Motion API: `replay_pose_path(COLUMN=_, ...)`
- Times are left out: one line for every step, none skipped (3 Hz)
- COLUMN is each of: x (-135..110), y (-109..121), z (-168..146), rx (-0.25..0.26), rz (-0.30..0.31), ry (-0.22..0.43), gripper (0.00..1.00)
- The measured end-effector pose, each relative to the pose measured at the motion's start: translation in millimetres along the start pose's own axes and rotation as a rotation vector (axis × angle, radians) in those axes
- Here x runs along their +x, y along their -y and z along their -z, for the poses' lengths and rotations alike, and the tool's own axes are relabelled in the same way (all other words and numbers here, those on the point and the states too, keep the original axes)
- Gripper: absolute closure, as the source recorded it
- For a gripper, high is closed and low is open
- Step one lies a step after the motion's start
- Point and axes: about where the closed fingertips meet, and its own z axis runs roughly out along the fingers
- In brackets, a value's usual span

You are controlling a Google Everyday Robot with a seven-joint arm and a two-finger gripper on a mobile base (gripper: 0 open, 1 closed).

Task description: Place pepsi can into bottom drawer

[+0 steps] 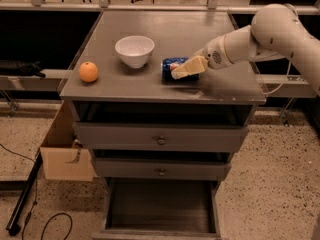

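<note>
My hand (182,70) sits in the upper frame, just right of centre, over the pepsi can (168,65), which lies on the desk (210,31); whether I grip it, I cannot tell. Lifting and lowering remain; the bottom drawer (160,206), lower centre, stands open.

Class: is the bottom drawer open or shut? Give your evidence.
Open: the bottom drawer is pulled out, its dark floor showing. The gripper is at the can on the top.

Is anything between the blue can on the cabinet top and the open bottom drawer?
Yes, the two upper drawers. The gripper is at the blue metal pepsi can, and the grey bottom drawer is pulled out, its dark floor bare.
</note>
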Motion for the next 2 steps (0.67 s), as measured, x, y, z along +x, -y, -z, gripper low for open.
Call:
replay_pose_path(x=0.0, y=0.0, z=-0.1, rx=0.000, rz=0.000, ry=0.000, gripper=0.50)
replay_pose_path(x=0.0, y=0.0, z=-0.1, rx=0.000, rz=0.000, ry=0.000, gripper=0.74)
